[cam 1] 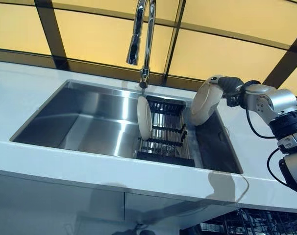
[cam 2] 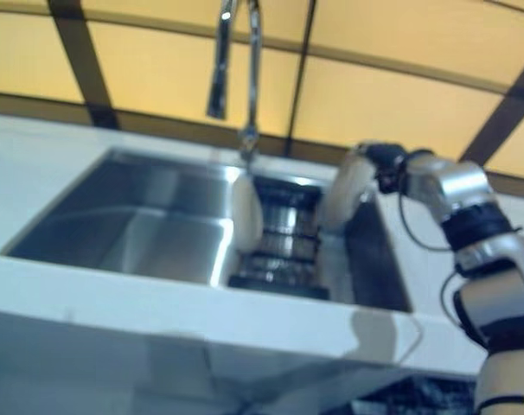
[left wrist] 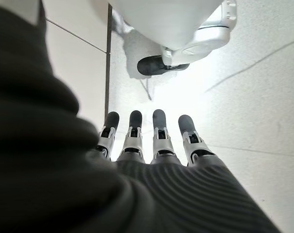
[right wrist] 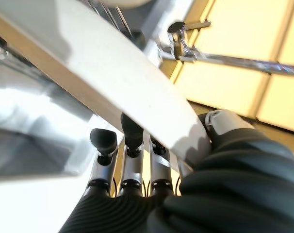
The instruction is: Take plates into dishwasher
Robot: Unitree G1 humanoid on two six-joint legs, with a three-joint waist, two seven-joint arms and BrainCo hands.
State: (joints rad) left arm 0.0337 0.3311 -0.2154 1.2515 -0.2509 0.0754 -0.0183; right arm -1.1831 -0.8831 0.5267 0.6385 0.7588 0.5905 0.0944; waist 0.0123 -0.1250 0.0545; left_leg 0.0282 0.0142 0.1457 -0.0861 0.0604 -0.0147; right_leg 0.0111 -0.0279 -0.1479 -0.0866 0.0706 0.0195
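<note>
My right hand [cam 1: 228, 88] is shut on a cream plate [cam 1: 205, 103] and holds it tilted above the right end of the steel sink [cam 1: 89, 122], beside the dark dish rack [cam 1: 164, 131]. In the right wrist view the plate's rim [right wrist: 113, 73] crosses the picture, with my fingers [right wrist: 130, 133] behind it and the thumb on its near face. A second white plate [cam 1: 144, 117] stands upright in the rack. My left hand [left wrist: 152, 141] shows only in its wrist view, fingers straight, hanging over the floor and holding nothing.
A chrome faucet [cam 1: 141, 34] arches over the sink's back edge, above the rack. The white countertop [cam 1: 114, 169] runs along the front. A dishwasher rack [cam 1: 256, 223] shows low at the right, under the counter.
</note>
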